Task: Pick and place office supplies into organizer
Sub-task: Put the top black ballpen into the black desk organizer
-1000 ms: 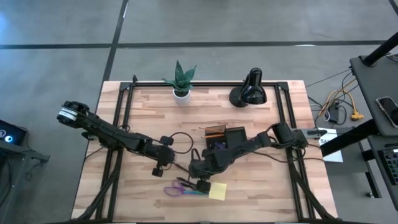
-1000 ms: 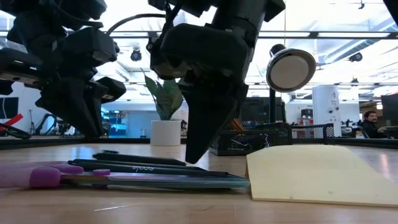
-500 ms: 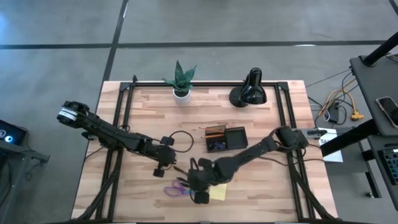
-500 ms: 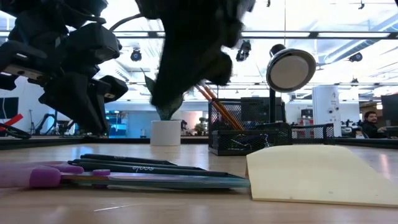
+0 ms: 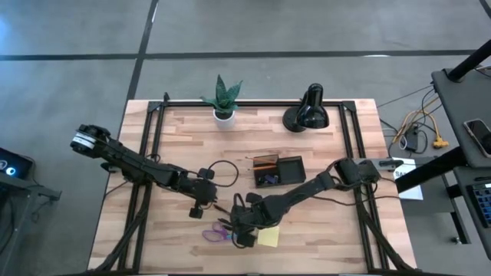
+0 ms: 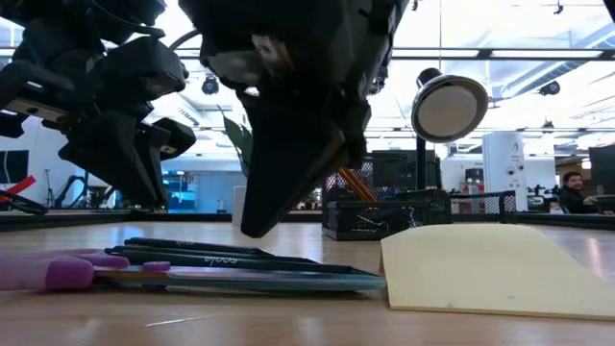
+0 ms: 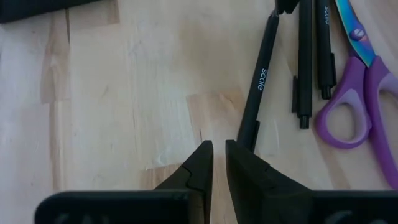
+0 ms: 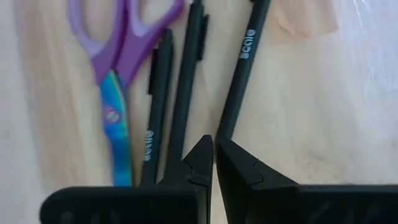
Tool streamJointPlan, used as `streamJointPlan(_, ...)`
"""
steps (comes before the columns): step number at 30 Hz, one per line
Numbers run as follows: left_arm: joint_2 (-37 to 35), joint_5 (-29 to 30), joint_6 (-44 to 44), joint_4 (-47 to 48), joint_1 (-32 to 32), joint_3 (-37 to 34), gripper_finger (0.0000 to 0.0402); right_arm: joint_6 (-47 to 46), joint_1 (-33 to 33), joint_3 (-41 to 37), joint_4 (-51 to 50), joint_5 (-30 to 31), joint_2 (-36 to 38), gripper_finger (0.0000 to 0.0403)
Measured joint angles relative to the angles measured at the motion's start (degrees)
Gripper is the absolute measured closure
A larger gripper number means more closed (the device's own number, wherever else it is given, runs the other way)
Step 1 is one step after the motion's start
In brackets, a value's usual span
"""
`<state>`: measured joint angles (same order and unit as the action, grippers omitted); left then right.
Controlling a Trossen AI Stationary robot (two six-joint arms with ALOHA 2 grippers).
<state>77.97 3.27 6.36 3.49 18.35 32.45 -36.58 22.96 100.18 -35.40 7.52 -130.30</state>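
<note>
The table (image 5: 307,222) is pale, smooth butcher-block wood. Beside the matt yellow paper sticky-note pad (image 6: 490,264) lie matt black plastic pens (image 8: 242,81) with white print, and scissors (image 8: 115,93) with glossy purple plastic handles and iridescent metal blades. The organizer (image 5: 278,171) looks like black wire mesh.

Overhead, a table-level view and two close wrist cameras share, seemingly, the scissors (image 5: 217,232).
</note>
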Motion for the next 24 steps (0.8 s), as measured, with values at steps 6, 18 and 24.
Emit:
streamJointPlan(6,0.00,-0.03,0.78,0.02,0.00,-0.01,0.0374,-3.59,0.20,0.00,-2.60,-0.01,0.04,0.0342)
streamJointPlan(18,0.00,-0.05,0.54,0.00,0.00,-0.09,0.0374,-2.22,0.44,0.00,-2.80,-0.02,0.13,0.0254)
streamJointPlan(24,0.00,-0.05,0.38,-0.02,0.00,-0.09,0.0374,-2.08,0.44,0.00,-2.49,0.16,-0.09,0.0279)
